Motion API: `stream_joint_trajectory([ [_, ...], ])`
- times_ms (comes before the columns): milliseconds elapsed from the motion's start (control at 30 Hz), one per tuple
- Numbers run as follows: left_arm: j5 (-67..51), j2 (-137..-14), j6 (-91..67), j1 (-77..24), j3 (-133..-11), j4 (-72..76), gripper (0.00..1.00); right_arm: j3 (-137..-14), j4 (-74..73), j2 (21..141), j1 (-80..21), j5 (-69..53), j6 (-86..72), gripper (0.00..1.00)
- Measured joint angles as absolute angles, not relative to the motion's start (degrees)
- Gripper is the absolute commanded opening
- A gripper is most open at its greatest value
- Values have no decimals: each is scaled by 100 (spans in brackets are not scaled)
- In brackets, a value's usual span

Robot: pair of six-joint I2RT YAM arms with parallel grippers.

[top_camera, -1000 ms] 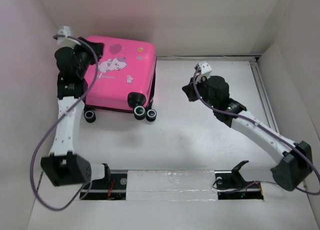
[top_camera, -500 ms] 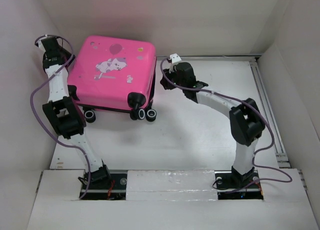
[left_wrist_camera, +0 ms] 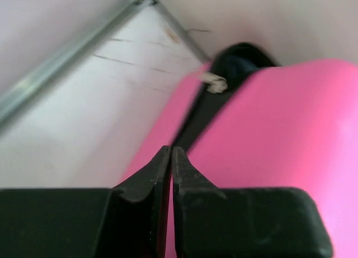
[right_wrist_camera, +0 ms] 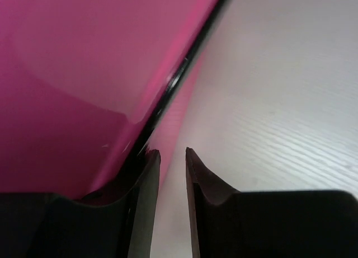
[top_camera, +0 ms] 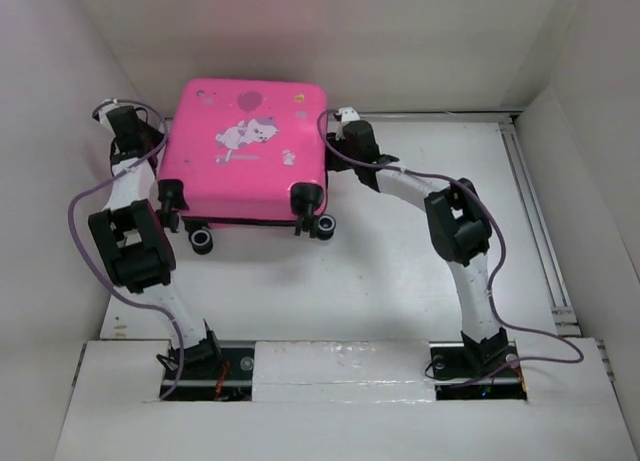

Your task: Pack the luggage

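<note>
The luggage (top_camera: 250,146) is a shut hot-pink suitcase lying flat at the back of the table, cartoon print up, with its wheels (top_camera: 320,226) facing the arms. My left gripper (top_camera: 146,141) is at its left side. In the left wrist view the left gripper (left_wrist_camera: 170,151) is shut with nothing seen between the tips, which point along the black zipper seam of the luggage (left_wrist_camera: 279,129). My right gripper (top_camera: 332,133) is at the luggage's right side. In the right wrist view the right gripper (right_wrist_camera: 171,153) stands slightly open and empty, its left finger beside the zipper trim of the luggage (right_wrist_camera: 84,73).
White walls close in the table on the left, back and right. A metal rail (top_camera: 530,211) runs along the right side, and another rail (left_wrist_camera: 67,62) runs along the wall behind the luggage. A small white tag (left_wrist_camera: 214,83) sits on the seam.
The luggage has slid to the right and turned a little. Both arms have stretched out to its two sides. The left gripper has shut and the right has come open a little.
</note>
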State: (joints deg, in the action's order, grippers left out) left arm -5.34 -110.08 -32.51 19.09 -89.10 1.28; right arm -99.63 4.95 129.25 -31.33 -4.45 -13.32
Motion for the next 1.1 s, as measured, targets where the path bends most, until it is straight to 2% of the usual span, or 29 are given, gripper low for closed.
stream_joint_trajectory([
  [100,-255,-10259,-3472,1535,-7896,760,1,-9555,690,12682,-2950,-233,-1350,32],
  [233,137,-9271,-3769,530,-6834,1820,1,-7797,989,11432,-2801,150,-1302,32],
  [400,-497,-8628,-4086,-2021,-6075,2021,1,-6466,902,9767,-2556,95,-1308,32],
  [467,-561,-8512,-4189,-2823,-5944,2145,2,-6348,897,9292,-2237,-82,-1291,37],
  [567,-696,-8259,-4351,-3437,-5754,2093,15,-6342,827,8742,-1382,-279,-1199,40],
  [600,-729,-8187,-4390,-3562,-5725,2027,24,-6351,753,8584,-1094,-305,-1177,43],
  [667,-746,-8077,-4359,-3708,-5758,1872,34,-6351,574,8287,-611,-338,-1164,46],
  [700,-661,-8023,-4303,-3752,-5902,1632,43,-6346,508,8143,-515,-349,-1173,47],
  [800,-163,-8018,-4036,-3651,-6401,1129,44,-6296,427,7671,-727,-478,-1188,47],
  [867,139,-7990,-3962,-3299,-6720,1070,44,-6261,436,7461,-1125,-545,-1186,39],
  [900,270,-7950,-3962,-3009,-6799,1155,43,-6224,467,7395,-1326,-563,-1181,23],
  [967,578,-7896,-4007,-2257,-6840,1291,34,-6077,482,7321,-1660,-659,-1184,9],
  [1000,646,-7913,-4075,-1798,-6851,1310,30,-5992,471,7317,-1758,-672,-1188,5],
  [1033,674,-7983,-4121,-1358,-6877,1302,15,-5909,456,7334,-1798,-666,-1203,4],
  [1100,731,-8326,-4248,-454,-7116,1138,2,-5784,443,7446,-1800,-609,-1243,4],
])
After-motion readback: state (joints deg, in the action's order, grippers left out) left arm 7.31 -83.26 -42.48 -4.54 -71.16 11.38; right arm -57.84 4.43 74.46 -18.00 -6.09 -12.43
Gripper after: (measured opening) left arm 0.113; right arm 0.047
